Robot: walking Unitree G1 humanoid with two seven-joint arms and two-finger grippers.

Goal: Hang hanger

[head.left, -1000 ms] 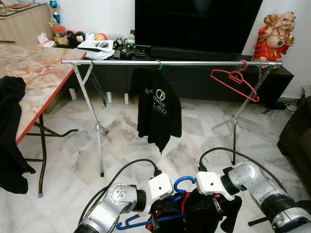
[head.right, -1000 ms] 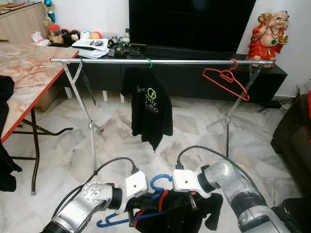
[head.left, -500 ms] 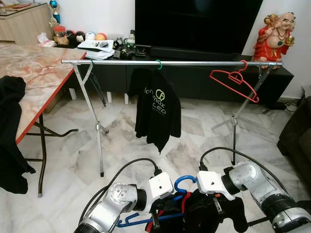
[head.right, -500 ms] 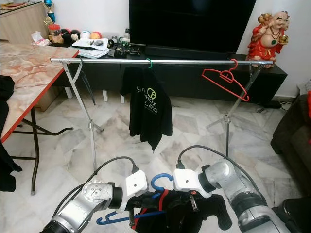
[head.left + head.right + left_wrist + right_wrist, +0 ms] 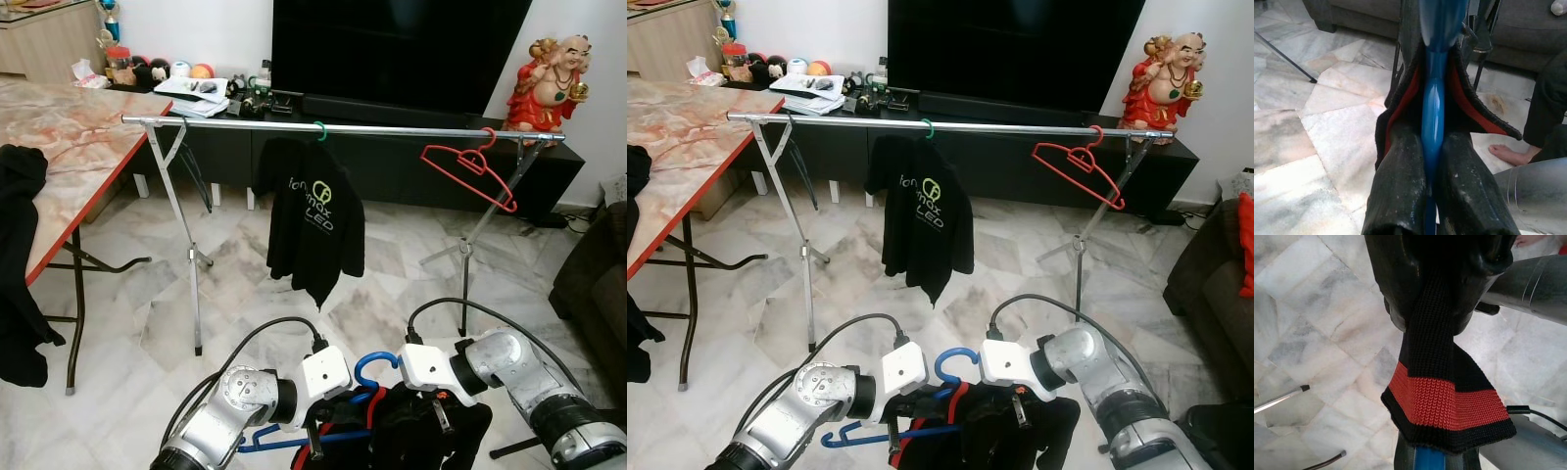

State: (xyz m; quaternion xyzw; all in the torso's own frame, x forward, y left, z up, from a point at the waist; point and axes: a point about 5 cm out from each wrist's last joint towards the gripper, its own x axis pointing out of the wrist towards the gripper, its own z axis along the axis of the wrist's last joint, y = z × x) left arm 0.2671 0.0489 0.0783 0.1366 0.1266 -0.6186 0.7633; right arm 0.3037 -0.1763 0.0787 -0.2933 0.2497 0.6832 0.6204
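Blue hanger with a black garment held low by both grippers, facing the rail.

At 9 o'clock a counter [image 5: 69,137] carries a dark cloth. At 7 o'clock the left gripper [image 5: 1431,161] has its fingers closed tight on the hanger [image 5: 367,370], probably to keep the hook upright. At 5 o'clock the right gripper [image 5: 1432,293] has its fingers closed on the garment [image 5: 1442,396], it seems to keep it on the hanger. At 12 o'clock the rail [image 5: 235,123] is well apart; it carries a shirt [image 5: 313,220] and, at 2 o'clock, a red hanger [image 5: 470,166], with free space between them.
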